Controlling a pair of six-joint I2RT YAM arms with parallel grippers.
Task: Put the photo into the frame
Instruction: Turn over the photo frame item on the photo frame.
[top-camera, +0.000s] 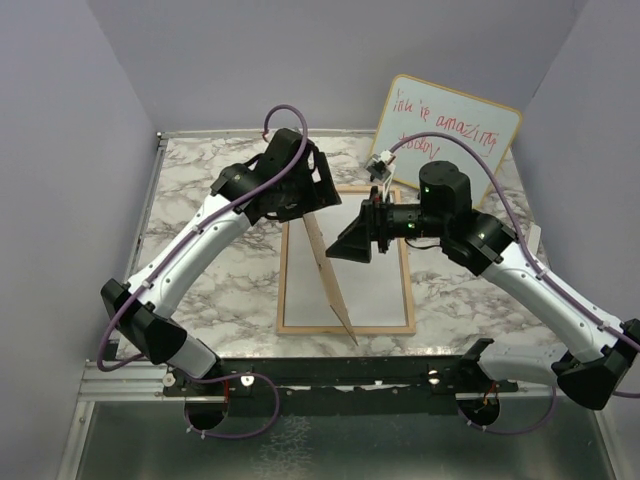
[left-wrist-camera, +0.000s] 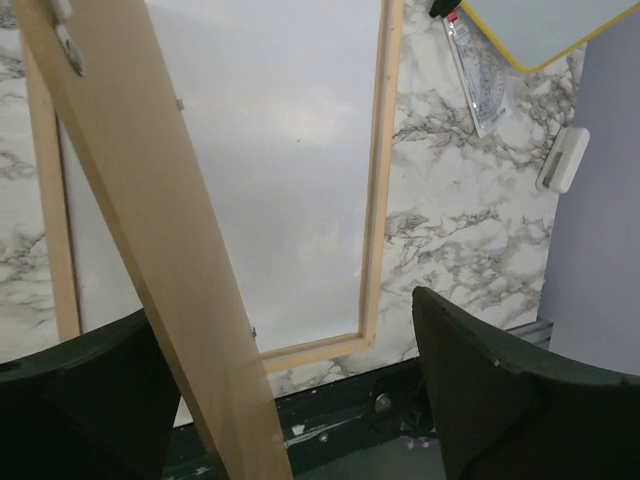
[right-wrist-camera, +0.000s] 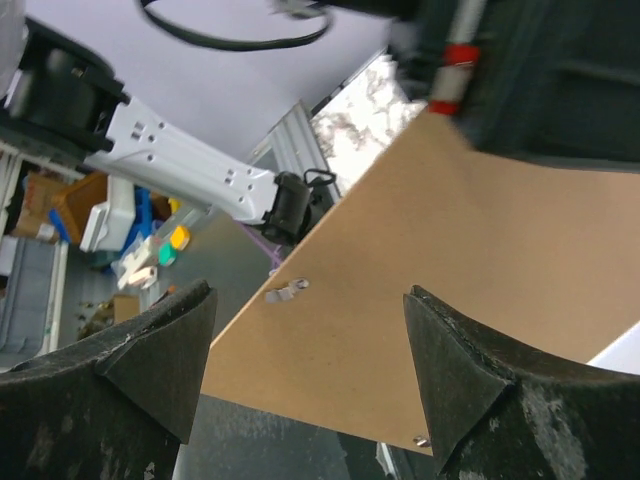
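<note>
- The frame (top-camera: 407, 290) (left-wrist-camera: 375, 180) lies flat in the middle of the marble bench (top-camera: 220, 290), long side running away from the arm bases. Its light wood rails enclose a plain pale surface.
- A brown board (top-camera: 325, 270) (left-wrist-camera: 150, 200) (right-wrist-camera: 400, 280) stands tilted on edge over the frame. Its near corner is down by the frame's near rail and its far end is raised.
- The left pincer (top-camera: 312, 200) (left-wrist-camera: 280, 310) is at the board's raised far end, fingers spread wide. The board passes between them, close against one finger (left-wrist-camera: 90, 400) and well apart from the other. I cannot tell if it bears on that finger.
- The right pincer (top-camera: 352, 240) (right-wrist-camera: 308, 292) is spread too, facing the board's broad brown face and not touching it.
- A whiteboard (top-camera: 450, 130) with red writing leans against the far wall.
</note>
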